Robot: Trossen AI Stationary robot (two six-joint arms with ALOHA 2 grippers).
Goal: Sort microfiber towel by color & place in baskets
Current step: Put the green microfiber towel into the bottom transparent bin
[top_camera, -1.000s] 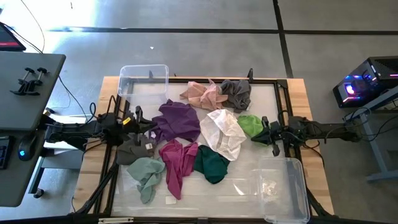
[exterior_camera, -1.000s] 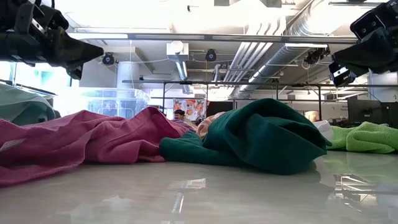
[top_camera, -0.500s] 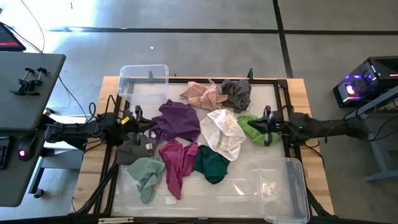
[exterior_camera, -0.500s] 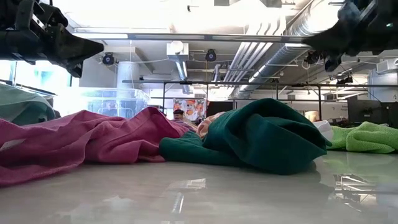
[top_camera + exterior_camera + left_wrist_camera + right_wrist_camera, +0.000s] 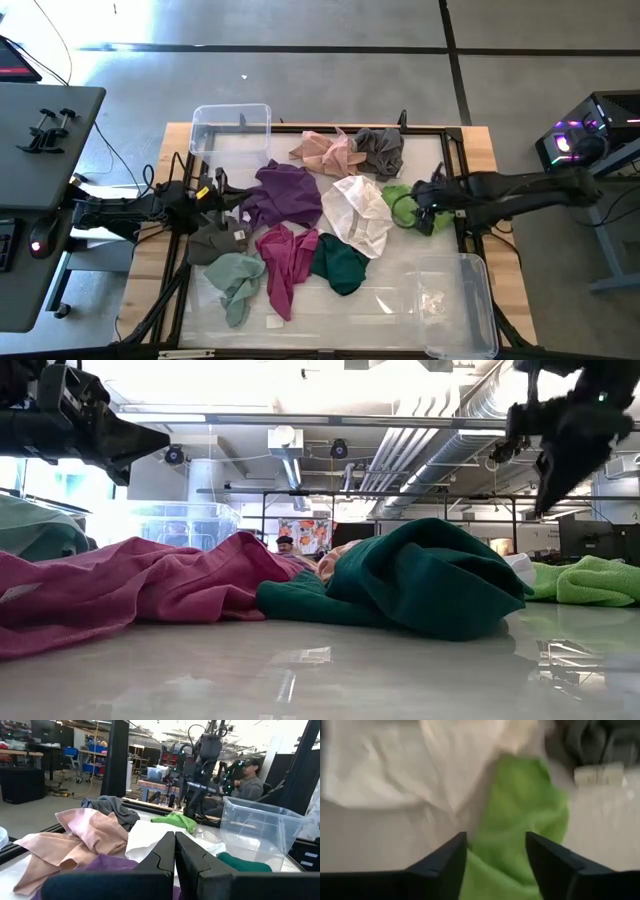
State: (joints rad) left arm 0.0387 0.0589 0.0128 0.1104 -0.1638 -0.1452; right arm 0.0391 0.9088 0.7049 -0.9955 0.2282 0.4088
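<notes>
Item: my right pincer [image 5: 420,212], newly spread, now over the lime towel [image 5: 400,200] at the table's [image 5: 478,150] three o'clock (left pincer [image 5: 175,851] pressed together), larger basket [image 5: 455,300] awaiting at five.

A dark green towel [image 5: 430,575] lies bunched at the centre of the table [image 5: 320,670], with a magenta towel [image 5: 130,585] spread to its left and a light green towel [image 5: 590,580] to its right. A clear basket [image 5: 190,525] stands far behind the magenta towel. The left gripper [image 5: 140,445] hangs at upper left; the right gripper [image 5: 560,470] points down at upper right, above the light green towel.
</notes>
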